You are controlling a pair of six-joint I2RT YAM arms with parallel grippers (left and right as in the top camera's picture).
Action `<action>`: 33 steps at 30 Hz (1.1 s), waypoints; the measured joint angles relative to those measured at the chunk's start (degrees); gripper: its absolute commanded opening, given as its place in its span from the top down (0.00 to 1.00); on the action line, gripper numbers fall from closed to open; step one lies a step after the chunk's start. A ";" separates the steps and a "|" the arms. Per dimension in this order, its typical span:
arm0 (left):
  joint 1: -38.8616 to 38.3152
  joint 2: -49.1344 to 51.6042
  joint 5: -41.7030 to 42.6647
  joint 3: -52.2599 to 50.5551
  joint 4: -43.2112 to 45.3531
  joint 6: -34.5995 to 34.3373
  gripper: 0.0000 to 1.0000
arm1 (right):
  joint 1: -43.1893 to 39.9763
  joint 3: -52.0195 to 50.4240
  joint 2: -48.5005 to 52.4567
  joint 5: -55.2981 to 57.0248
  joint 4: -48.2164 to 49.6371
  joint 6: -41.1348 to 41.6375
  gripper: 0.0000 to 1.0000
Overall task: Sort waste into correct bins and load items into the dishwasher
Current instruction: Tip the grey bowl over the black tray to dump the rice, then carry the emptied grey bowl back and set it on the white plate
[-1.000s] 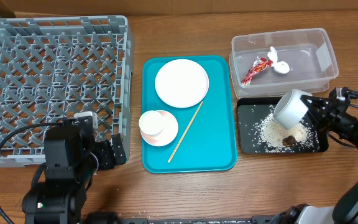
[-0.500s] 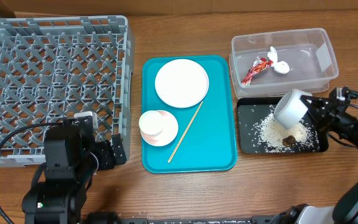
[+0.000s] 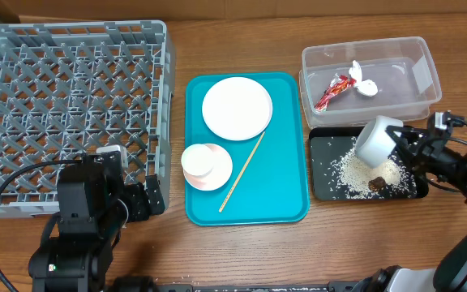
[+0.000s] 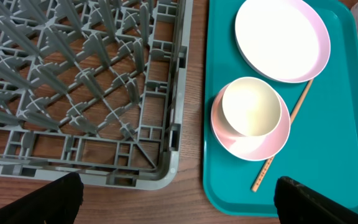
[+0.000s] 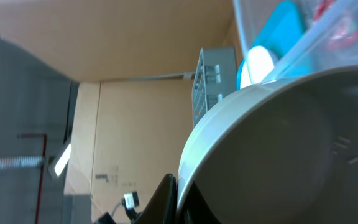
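**Bowl tipped over the black tray while the dishes wait**

The large square grey plastic dish rack (image 3: 71,105) fills the far left corner of the table, and I can see nothing loaded in it yet. Beside it, mid-table, sits the teal rectangular plastic tray (image 3: 286,191). It carries the large flat white plate (image 3: 237,108) and a pinkish-white small bowl (image 3: 220,172) with a small white cup (image 3: 196,159) sitting inside it. A thin wooden stick (image 3: 243,171) lies slantwise next to them.

Towards the far right corner, the clear rectangular plastic tub (image 3: 426,77) holds the crumpled red-and-white wrapper (image 3: 333,91) and the small white crumpled scrap (image 3: 365,88). The dry rubbish looks sorted. Just in front of the tub, near the right edge, the flat shallow black tray (image 3: 324,185) collects the food: loose white rice grains (image 3: 351,170) and a small brown food lump (image 3: 375,183).

The right gripper (image 3: 402,144) has its jaws clamped on the pale round bowl (image 3: 378,139). It holds the bowl tilted on its side above the black tray, presumably so leftovers drop there and not on the wood. The left gripper (image 4: 178,198) waits at the near left edge by the rack's corner, jaws spread wide and holding nothing, well placed to fetch the dishes.
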 measured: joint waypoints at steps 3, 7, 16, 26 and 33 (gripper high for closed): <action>0.00 0.00 0.00 0.00 0.00 0.00 0.00 | 1.40 0.00 0.00 -0.48 0.17 -1.49 0.96; 0.00 0.00 0.00 0.00 0.04 0.00 0.00 | 2.78 0.00 0.00 -0.61 0.17 -2.45 0.96; 0.00 0.00 0.00 0.00 0.00 0.00 0.00 | 8.79 0.00 0.00 1.44 0.17 -2.60 0.96; 0.00 0.00 0.00 0.00 0.00 0.00 0.00 | 24.02 4.94 0.11 24.24 -14.78 -2.89 0.96; 0.00 0.00 0.00 0.02 0.02 0.00 0.00 | 35.76 24.44 0.11 48.85 -26.43 -5.53 0.96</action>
